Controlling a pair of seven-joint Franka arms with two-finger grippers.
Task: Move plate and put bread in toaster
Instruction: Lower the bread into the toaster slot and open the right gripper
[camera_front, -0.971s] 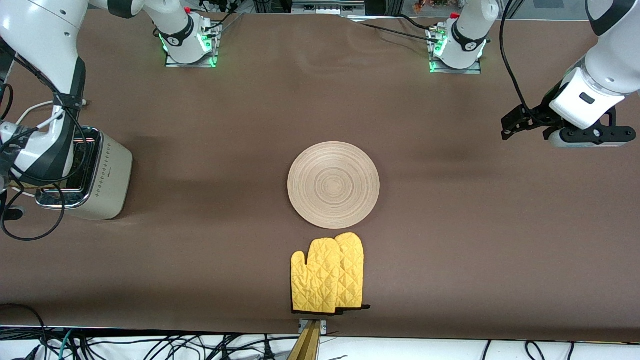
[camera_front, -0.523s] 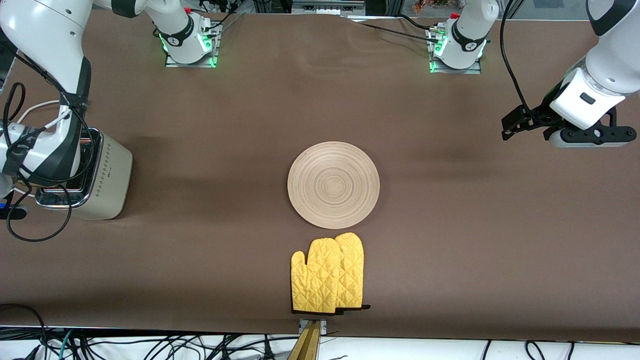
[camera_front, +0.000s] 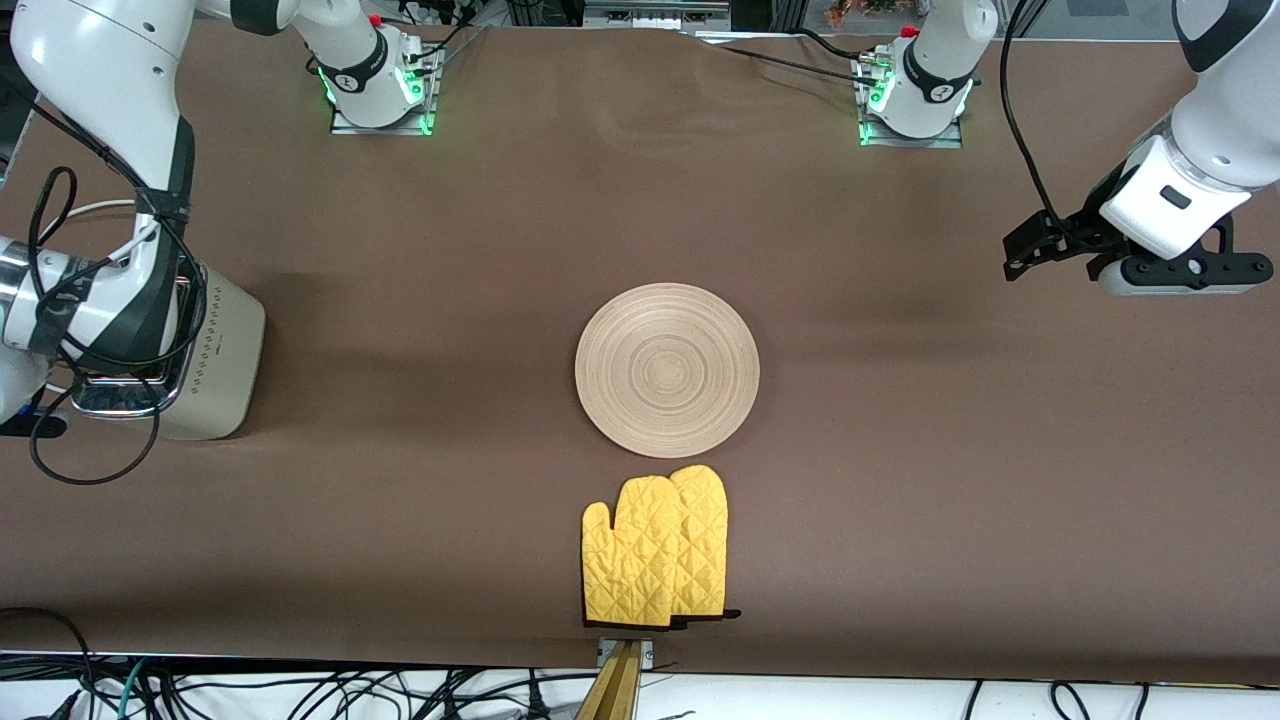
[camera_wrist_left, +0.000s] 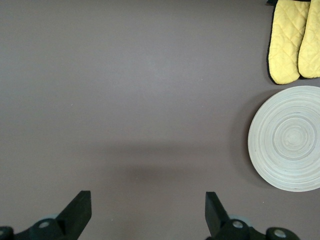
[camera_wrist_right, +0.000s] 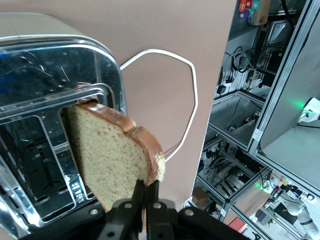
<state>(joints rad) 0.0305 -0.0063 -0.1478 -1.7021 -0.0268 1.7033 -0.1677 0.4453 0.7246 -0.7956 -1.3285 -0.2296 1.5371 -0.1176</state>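
The cream toaster (camera_front: 215, 350) stands at the right arm's end of the table, its chrome top (camera_wrist_right: 45, 65) largely covered by the right arm in the front view. My right gripper (camera_wrist_right: 146, 192) is shut on the crust edge of the bread (camera_wrist_right: 110, 155), a brown slice held tilted right over the toaster's slots. I cannot tell whether its lower edge is inside a slot. The round wooden plate (camera_front: 667, 369) lies mid-table with nothing on it. My left gripper (camera_wrist_left: 147, 194) hangs open over bare table at the left arm's end, waiting, well apart from the plate (camera_wrist_left: 287, 137).
Two yellow oven mitts (camera_front: 655, 548) lie just nearer the front camera than the plate. The toaster's white cord (camera_wrist_right: 185, 100) loops on the table beside the toaster. Brown cloth covers the table.
The right arm has shifted slightly over the toaster and now covers more of its top. The left arm, plate and mitts have not moved.
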